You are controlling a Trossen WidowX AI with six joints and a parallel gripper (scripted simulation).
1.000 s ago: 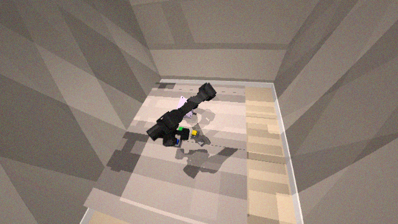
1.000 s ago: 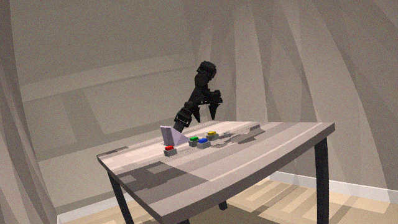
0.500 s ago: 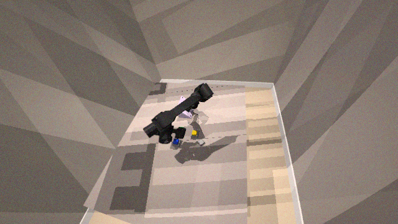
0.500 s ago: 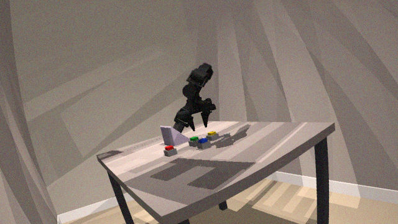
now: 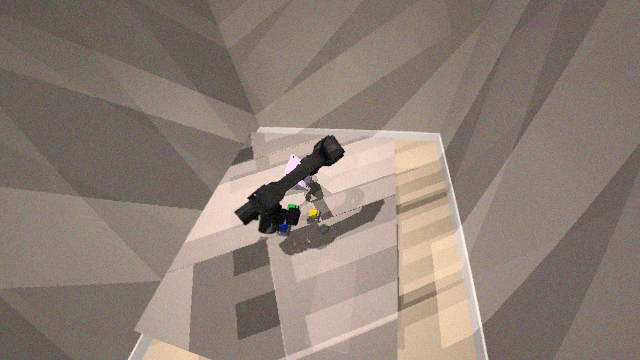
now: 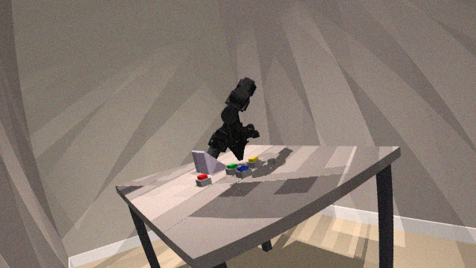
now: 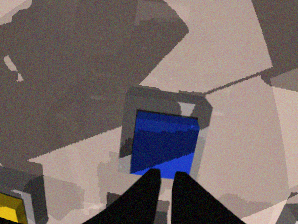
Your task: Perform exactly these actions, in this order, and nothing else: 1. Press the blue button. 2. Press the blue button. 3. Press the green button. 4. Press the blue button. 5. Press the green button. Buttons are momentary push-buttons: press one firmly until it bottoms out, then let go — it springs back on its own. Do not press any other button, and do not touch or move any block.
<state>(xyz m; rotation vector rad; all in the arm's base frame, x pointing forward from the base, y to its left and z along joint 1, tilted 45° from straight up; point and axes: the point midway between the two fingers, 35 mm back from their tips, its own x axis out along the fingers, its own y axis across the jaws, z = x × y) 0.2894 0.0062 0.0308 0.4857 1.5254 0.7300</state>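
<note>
Blue button [image 7: 164, 143]: sits on the table [image 6: 297, 193] in a small grey housing, in the nearer row of the cluster; seen in the wrist view directly ahead of the closed fingertips, cap raised and not visibly depressed.
Green button [image 6: 232, 166]: just behind and to the left of the blue one in the exterior view, near but apart from it.
Other buttons: yellow button [image 6: 253, 159] behind and to the right; red button [image 6: 202, 176] off to the left, apart from the others. Neither belongs to the sequence.
Block: small grey block [image 5: 323, 229] lies just beyond the yellow button; must not be touched.
Gripper [image 7: 164, 177]: fingers drawn nearly together, nothing between them; they form a single narrow tip suited to pressing.
Step in hand: judged to be the first press of the blue button, tip poised above it and contact not evident.
How to do it well: descend straight down onto the middle of the blue cap, keep the tip off the housing edge, push until it bottoms out, then lift clear so it springs back before the second press. Avoid sideways drift toward the green cap.
Arm pose: folded forward from its base beside the pale wedge [image 6: 205, 162], elbow high, wrist pitched steeply downward over the cluster.
Risk: the arm hides part of the cluster from the top view, so alignment relies on the wrist view.
</note>
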